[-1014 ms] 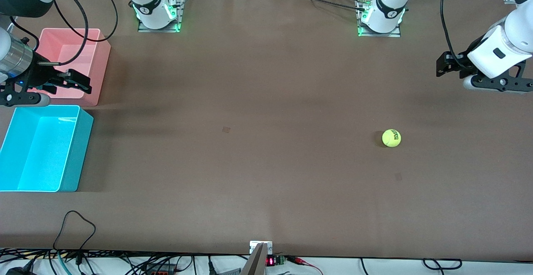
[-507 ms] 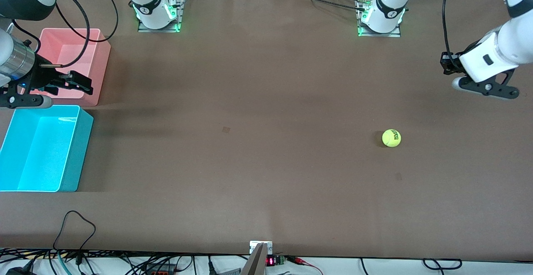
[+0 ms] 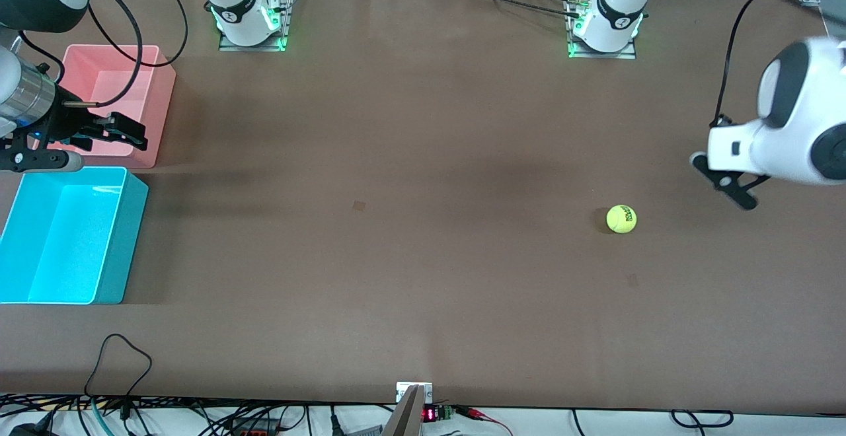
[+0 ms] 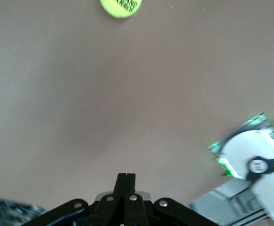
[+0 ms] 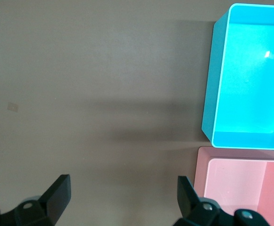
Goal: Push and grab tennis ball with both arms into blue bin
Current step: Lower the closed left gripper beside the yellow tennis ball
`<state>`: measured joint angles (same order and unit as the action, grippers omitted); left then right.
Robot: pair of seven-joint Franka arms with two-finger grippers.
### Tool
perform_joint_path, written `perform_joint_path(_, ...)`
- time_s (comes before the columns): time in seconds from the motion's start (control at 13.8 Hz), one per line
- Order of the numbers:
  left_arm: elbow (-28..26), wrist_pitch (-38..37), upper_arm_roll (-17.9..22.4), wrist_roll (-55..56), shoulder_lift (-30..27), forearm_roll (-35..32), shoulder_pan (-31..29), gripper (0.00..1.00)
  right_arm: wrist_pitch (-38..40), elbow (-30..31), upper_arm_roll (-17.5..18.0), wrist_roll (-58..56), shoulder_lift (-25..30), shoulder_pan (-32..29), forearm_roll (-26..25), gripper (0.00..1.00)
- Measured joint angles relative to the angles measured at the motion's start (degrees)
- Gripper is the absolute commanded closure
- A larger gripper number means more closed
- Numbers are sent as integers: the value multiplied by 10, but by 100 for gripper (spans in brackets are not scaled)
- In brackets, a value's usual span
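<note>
The tennis ball (image 3: 621,218) lies on the brown table toward the left arm's end; it also shows in the left wrist view (image 4: 121,6). My left gripper (image 3: 730,185) hangs over the table beside the ball, between it and the table's end, apart from it. Its fingers (image 4: 126,176) are shut and empty and point toward the ball. My right gripper (image 3: 129,131) is open and empty over the edge of the pink bin (image 3: 162,106), and its wrist view (image 5: 123,188) shows bare table between the fingers. The blue bin (image 3: 125,238) stands empty at the right arm's end and also shows in the right wrist view (image 5: 209,94).
The pink bin, also seen in the right wrist view (image 5: 200,179), stands beside the blue bin, farther from the front camera. Both arm bases (image 3: 251,20) (image 3: 605,23) are along the table's back edge. Cables (image 3: 119,357) lie at the front edge.
My left arm has swung down and turned its hand toward the ball, coming closer to it. The ball has not moved. My right arm has barely moved.
</note>
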<state>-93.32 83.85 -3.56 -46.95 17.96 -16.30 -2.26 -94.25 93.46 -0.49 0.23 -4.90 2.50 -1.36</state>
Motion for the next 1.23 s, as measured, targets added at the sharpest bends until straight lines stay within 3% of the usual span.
perform_joint_path(0.36, -25, 205, 0, -258, 80, -6, -16, 100, 0, -1, 0, 0, 0, 0, 0, 0)
perform_joint_path(0.8, -177, 461, -1, -279, 84, -6, -20, 100, 0, -1, 0, 0, -8, 0, 0, 0)
perform_joint_path(1.23, -210, 521, -12, -282, 90, -6, -36, 100, 1, -1, 0, 0, -11, -1, 0, 0)
